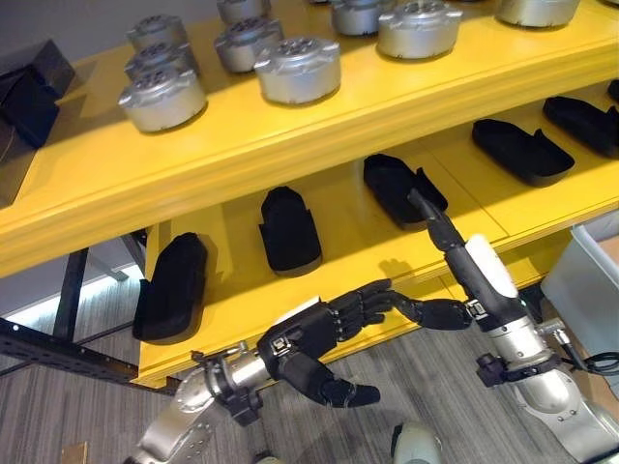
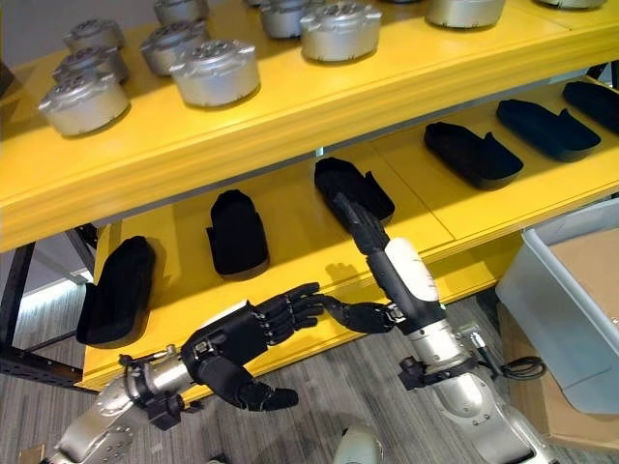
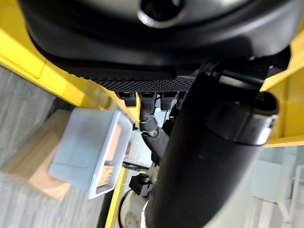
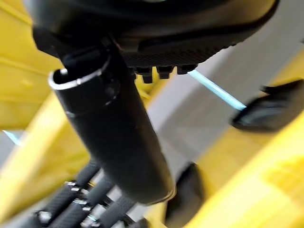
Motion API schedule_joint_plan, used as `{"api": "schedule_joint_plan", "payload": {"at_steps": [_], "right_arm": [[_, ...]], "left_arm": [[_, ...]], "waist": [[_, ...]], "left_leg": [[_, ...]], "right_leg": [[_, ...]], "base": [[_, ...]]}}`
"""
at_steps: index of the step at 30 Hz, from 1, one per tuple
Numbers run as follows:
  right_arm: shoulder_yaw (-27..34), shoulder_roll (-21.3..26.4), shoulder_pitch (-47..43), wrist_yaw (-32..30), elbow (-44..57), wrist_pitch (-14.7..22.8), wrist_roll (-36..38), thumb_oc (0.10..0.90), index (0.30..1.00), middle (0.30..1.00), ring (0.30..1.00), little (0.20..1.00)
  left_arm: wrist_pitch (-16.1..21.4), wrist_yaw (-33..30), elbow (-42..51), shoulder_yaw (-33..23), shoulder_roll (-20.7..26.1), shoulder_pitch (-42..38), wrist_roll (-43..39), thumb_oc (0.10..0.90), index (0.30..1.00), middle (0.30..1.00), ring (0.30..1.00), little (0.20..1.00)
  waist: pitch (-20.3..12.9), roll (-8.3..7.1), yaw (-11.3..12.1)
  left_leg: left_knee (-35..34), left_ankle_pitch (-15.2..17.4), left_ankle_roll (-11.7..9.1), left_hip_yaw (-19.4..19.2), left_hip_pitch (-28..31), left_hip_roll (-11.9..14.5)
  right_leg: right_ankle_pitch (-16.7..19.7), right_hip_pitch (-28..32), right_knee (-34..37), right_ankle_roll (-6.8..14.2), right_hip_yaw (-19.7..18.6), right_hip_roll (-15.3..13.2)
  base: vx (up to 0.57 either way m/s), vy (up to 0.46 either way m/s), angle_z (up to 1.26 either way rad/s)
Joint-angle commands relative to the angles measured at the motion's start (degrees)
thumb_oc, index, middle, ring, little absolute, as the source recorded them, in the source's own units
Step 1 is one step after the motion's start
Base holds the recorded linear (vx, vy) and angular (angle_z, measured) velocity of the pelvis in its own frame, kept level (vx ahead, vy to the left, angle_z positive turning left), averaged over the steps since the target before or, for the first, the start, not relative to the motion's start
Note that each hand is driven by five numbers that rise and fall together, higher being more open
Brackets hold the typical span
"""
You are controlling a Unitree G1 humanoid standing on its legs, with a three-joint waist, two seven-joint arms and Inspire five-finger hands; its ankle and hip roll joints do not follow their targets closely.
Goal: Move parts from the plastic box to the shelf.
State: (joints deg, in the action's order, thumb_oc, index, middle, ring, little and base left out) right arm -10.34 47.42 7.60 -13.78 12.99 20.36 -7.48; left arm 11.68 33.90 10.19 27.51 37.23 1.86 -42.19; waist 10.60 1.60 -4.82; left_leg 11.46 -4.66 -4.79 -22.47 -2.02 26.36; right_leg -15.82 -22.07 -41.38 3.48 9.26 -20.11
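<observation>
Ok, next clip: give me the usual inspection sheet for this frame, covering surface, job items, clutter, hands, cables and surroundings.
Surface: yellow shelf with two tiers, seen from above.
Job's things: black parts lie in a row on the lower tier; the plastic box stands on the floor to the robot's right.
Clutter: silver round housings stand on the upper tier.
Hands: left hand is open and holds nothing, in front of the lower tier's edge; right hand is open, with its fingers raised toward the lower tier and its thumb toward the left hand.
Cables: a black coiled cable beside the right arm, near the box.
Surroundings: grey floor; black frame at left.
</observation>
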Motion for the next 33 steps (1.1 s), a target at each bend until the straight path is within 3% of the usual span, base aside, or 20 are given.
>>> {"api": "schedule_joint_plan", "payload": {"at_steps": [1, 2, 3, 5, 6, 7, 10, 11, 13, 14, 16, 17, 18, 19, 20, 21, 22, 23, 29, 33], "right_arm": [[0.86, 1.49, -6.51, -1.0, 8.19, 6.92, 1.56, 0.9, 1.0, 1.0, 1.0, 1.0], [1.15, 2.29, -5.95, -1.12, 7.22, 7.49, 1.98, 0.9, 1.0, 1.0, 1.0, 1.0], [1.04, 2.38, -5.95, -1.32, 6.97, 7.65, 2.07, 0.9, 1.0, 1.0, 1.0, 1.0], [0.76, 1.42, -5.76, -2.26, 6.55, 7.88, 2.44, 0.9, 1.0, 1.0, 1.0, 1.0], [0.74, 1.14, -5.81, -2.47, 6.54, 7.87, 2.11, 0.9, 1.0, 1.0, 1.0, 1.0], [0.54, 0.16, -6.24, -3.23, 6.68, 7.08, 0.77, 0.9, 1.0, 1.0, 1.0, 1.0], [-0.12, -1.1, -7.29, -4.43, 7.58, 3.77, -1.41, 0.9, 1.0, 1.0, 1.0, 1.0], [-0.53, -1.89, -7.83, -4.33, 7.77, 3.03, -2.41, 0.9, 1.0, 1.0, 1.0, 1.0], [-1.16, -3.16, -8.74, -3.24, 7.86, 2.58, -2.39, 0.9, 1.0, 1.0, 1.0, 1.0], [-2.14, -3.88, -9.62, -3.22, 8.17, 2.6, -2.08, 0.9, 1.0, 1.0, 1.0, 1.0], [-2.95, -4.16, -9.97, -3.71, 8.52, 2.05, -2.54, 0.9, 1.0, 1.0, 1.0, 1.0], [-3.87, -4.4, -10.18, -5.76, 9.22, 0.82, -4.1, 0.9, 1.0, 1.0, 1.0, 1.0], [-4.94, -4.46, -10.0, -9.45, 10.54, -0.9, -8.12, 0.9, 1.0, 1.0, 1.0, 1.0], [-5.23, -4.47, -9.84, -10.13, 10.69, -1.26, -9.6, 0.9, 1.0, 1.0, 1.0, 1.0], [-5.04, -4.5, -8.9, -11.34, 10.96, -1.86, -11.2, 0.9, 1.0, 1.0, 1.0, 1.0], [-4.3, -4.26, -7.15, -13.18, 10.69, -1.63, -12.07, 0.9, 1.0, 1.0, 1.0, 1.0], [-3.76, -4.13, -6.42, -13.44, 10.63, -1.15, -11.81, 0.9, 1.0, 1.0, 1.0, 1.0], [-1.44, -3.92, -4.0, -12.11, 10.73, 1.63, -10.56, 0.9, 1.0, 1.0, 1.0, 1.0], [-0.2, -2.3, -4.97, -6.47, 9.73, 5.48, -6.04, 0.9, 1.0, 1.0, 1.0, 1.0], [-2.89, -2.26, -7.97, -5.27, 10.44, 5.26, -6.5, 0.9, 1.0, 1.0, 1.0, 1.0]], "left_arm": [[7.19, -1.02, 7.75, -6.91, -0.35, -0.59, -1.93, 0.9, 1.0, 1.0, 1.0, 1.0], [7.53, -0.05, 7.27, -7.01, 0.12, 0.18, -1.78, 0.9, 1.0, 1.0, 1.0, 1.0], [7.63, 0.02, 7.19, -6.92, 0.21, 0.27, -1.7, 0.9, 1.0, 1.0, 1.0, 1.0], [7.14, 0.56, 7.35, -6.58, 0.62, 0.16, -0.78, 0.9, 1.0, 1.0, 1.0, 1.0], [7.09, 0.58, 7.39, -6.55, 0.63, 0.11, -0.41, 0.9, 1.0, 1.0, 1.0, 1.0], [7.18, 0.97, 7.33, -6.54, 0.58, -0.25, 1.11, 0.9, 1.0, 1.0, 1.0, 1.0], [6.75, 2.37, 6.78, -6.62, 0.81, -0.83, -0.28, 0.9, 1.0, 1.0, 1.0, 1.0], [7.13, 2.28, 6.62, -6.62, 0.73, -1.02, 0.38, 0.9, 1.0, 1.0, 1.0, 1.0], [7.16, 2.25, 6.72, -6.2, 0.63, -1.14, 0.44, 0.9, 1.0, 1.0, 1.0, 1.0], [6.83, 2.83, 7.22, -6.44, 0.98, -0.8, 0.5, 0.9, 1.0, 1.0, 1.0, 1.0], [7.03, 2.8, 7.23, -6.46, 1.41, -0.83, 1.52, 0.9, 1.0, 1.0, 1.0, 1.0], [6.55, 2.02, 7.38, -5.62, 1.7, -1.81, 2.13, 0.9, 1.0, 1.0, 1.0, 1.0], [5.92, 1.56, 7.98, -4.34, 2.13, -3.14, 1.69, 0.9, 1.0, 1.0, 1.0, 1.0], [5.77, 1.74, 8.13, -4.07, 2.2, -3.36, 1.47, 0.9, 1.0, 1.0, 1.0, 1.0], [5.08, 3.02, 8.64, -4.05, 2.25, -3.5, 0.78, 0.9, 1.0, 1.0, 1.0, 1.0], [4.58, 4.63, 9.36, -3.88, 2.59, -3.52, -0.14, 0.9, 1.0, 1.0, 1.0, 1.0], [4.47, 5.19, 9.61, -3.93, 2.81, -3.49, -0.44, 0.9, 1.0, 1.0, 1.0, 1.0], [4.44, 5.94, 9.76, -4.16, 3.04, -3.05, -0.94, 0.9, 1.0, 1.0, 1.0, 1.0], [3.49, 5.16, 9.38, -7.91, 3.65, 1.58, -2.88, 0.9, 1.0, 1.0, 1.0, 1.0], [2.9, 5.01, 10.29, -9.3, 3.92, 3.79, -3.21, 0.9, 1.0, 1.0, 1.0, 1.0]], "waist": [[1.37, 0.58, -0.77], [0.96, 1.0, -0.33], [1.01, 0.72, -0.42], [1.24, 1.07, 1.14], [1.27, 1.15, 1.36], [1.04, 1.39, 2.38], [0.65, 1.16, 4.71], [0.51, 1.02, 5.54], [0.75, 0.62, 6.48], [0.84, 0.58, 7.59], [0.8, 0.44, 7.86], [0.76, -0.2, 7.77], [0.75, -1.23, 7.24], [0.71, -1.44, 6.98], [0.61, -1.74, 6.11], [0.41, -2.12, 3.77], [0.37, -2.0, 2.84], [-0.13, -1.47, 1.03], [-2.18, -0.55, 1.22], [-2.23, -0.34, 2.27]], "left_leg": [[-1.89, -6.57, -5.0, -0.22, 2.68, 3.82], [-2.33, -3.94, -5.58, -1.16, 3.26, 2.57], [-2.02, -3.34, -5.57, -0.95, 3.3, 2.0], [0.28, 1.28, -3.97, 0.1, 1.51, -1.72], [0.74, 2.09, -3.72, 0.35, 1.22, -2.34], [2.02, 4.73, -2.92, 0.73, 0.64, -4.81], [3.99, 8.92, -0.47, 1.45, 0.83, -10.71], [4.05, 9.82, 0.41, 0.98, 1.49, -11.9], [3.34, 11.33, 1.4, -0.61, 3.38, -13.16], [2.03, 11.85, 1.84, -3.15, 4.96, -13.5], [2.0, 12.33, 2.1, -4.12, 5.13, -13.85], [2.55, 13.2, 2.7, -4.4, 4.84, -14.63], [2.55, 13.74, 3.25, -4.23, 4.65, -15.91], [2.3, 13.75, 3.4, -3.99, 4.65, -16.28], [1.75, 13.69, 3.64, -2.17, 4.28, -17.17], [0.02, 12.0, 4.48, 1.14, 3.33, -18.42], [-0.61, 11.62, 4.48, 2.59, 3.24, -18.56], [-1.7, 10.55, 3.71, 4.18, 2.98, -18.08], [-4.36, 9.06, 2.28, 3.14, 4.0, -17.43], [-2.95, 9.51, 1.75, 2.14, 3.5, -16.87]], "right_leg": [[-4.12, 5.82, -0.95, -0.72, 5.81, 2.68], [-5.17, 6.35, -2.04, 0.53, 6.63, 0.46], [-5.53, 6.63, -2.38, 0.93, 6.63, -0.26], [-4.55, 8.48, -1.55, 2.71, 7.35, -2.93], [-4.16, 9.05, -0.9, 3.02, 7.53, -3.21], [-2.01, 11.27, 2.61, 4.23, 7.98, -3.85], [9.62, 15.94, 11.16, 6.54, 9.68, -9.17], [14.75, 16.32, 13.28, 6.84, 10.83, -11.29], [20.62, 16.24, 14.99, 8.24, 12.55, -14.2], [21.62, 15.49, 15.51, 8.42, 15.49, -14.66], [21.03, 15.54, 16.33, 8.16, 16.85, -13.18], [20.64, 15.66, 17.71, 7.91, 17.66, -10.76], [19.91, 16.08, 20.32, 7.45, 17.67, -5.87], [19.83, 16.02, 20.83, 7.37, 17.14, -4.57], [19.5, 15.54, 21.76, 7.38, 13.46, -1.69], [18.71, 14.27, 23.86, 6.47, 5.24, 3.48], [17.2, 14.37, 24.57, 6.32, 2.39, 5.5], [12.54, 17.13, 27.32, 4.72, -0.49, 8.54], [11.54, 20.37, 31.79, 3.62, 0.75, 9.14], [10.5, 21.28, 32.35, 2.52, 2.45, 9.78]], "base": [[-0.1, 0.715, 0.22], [-0.05, 0.496, 0.37], [-0.04, 0.763, 0.44], [-0.07, 0.668, 0.49], [-0.07, 0.679, 0.48], [-0.03, 0.561, 0.43], [0.01, 0.587, 0.49], [0.04, 0.443, 0.36], [0.03, 0.374, 0.03], [0.02, 0.348, -0.41], [0.01, 0.135, -0.54], [0.07, -0.044, -0.36], [0.09, -0.049, -0.14], [0.1, -0.058, 0.05], [0.05, -0.089, 0.38], [0.05, -0.103, 0.78], [0.06, -0.121, 1.69], [0.06, -0.062, 1.51], [0.11, -0.103, 0.44], [0.04, -0.115, -0.05]]}}
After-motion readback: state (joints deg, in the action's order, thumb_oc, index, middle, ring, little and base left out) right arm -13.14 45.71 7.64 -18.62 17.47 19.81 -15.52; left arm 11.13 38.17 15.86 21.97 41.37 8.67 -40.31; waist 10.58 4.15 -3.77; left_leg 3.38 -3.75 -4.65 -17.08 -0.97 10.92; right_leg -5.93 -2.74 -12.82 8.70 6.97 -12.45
